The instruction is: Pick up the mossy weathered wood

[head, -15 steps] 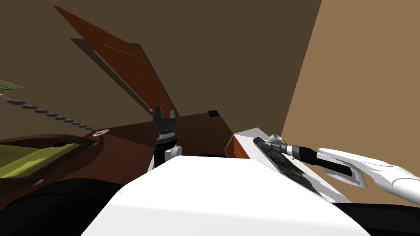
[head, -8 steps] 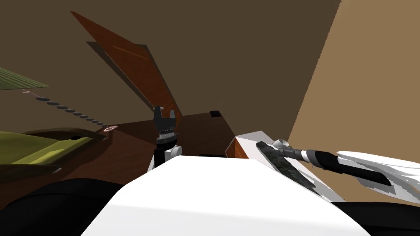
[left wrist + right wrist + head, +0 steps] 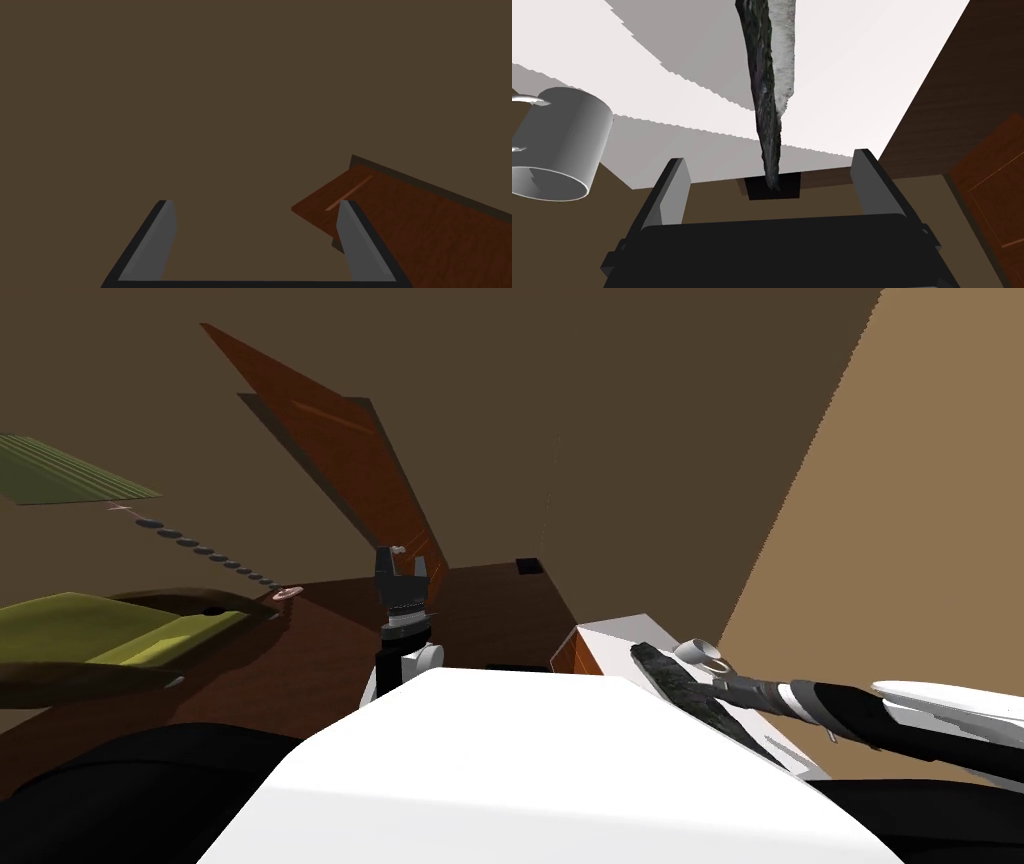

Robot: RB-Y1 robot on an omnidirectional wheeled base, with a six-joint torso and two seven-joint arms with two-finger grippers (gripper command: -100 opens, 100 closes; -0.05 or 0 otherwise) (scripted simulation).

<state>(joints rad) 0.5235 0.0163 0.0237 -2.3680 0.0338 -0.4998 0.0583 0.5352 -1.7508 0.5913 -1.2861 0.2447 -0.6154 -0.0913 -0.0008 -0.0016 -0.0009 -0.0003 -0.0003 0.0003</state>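
Right wrist view: the mossy wood (image 3: 767, 100) lies on the white top (image 3: 862, 75). Its long axis runs straight away from my right gripper (image 3: 770, 160), and its near tip sits between the spread fingers, untouched. I judge this the approach; next comes closing squarely on that thin tip. A grey cup (image 3: 559, 145) stands beside the wood. My left gripper (image 3: 257, 202) hangs well apart from the wood, fingers apart.
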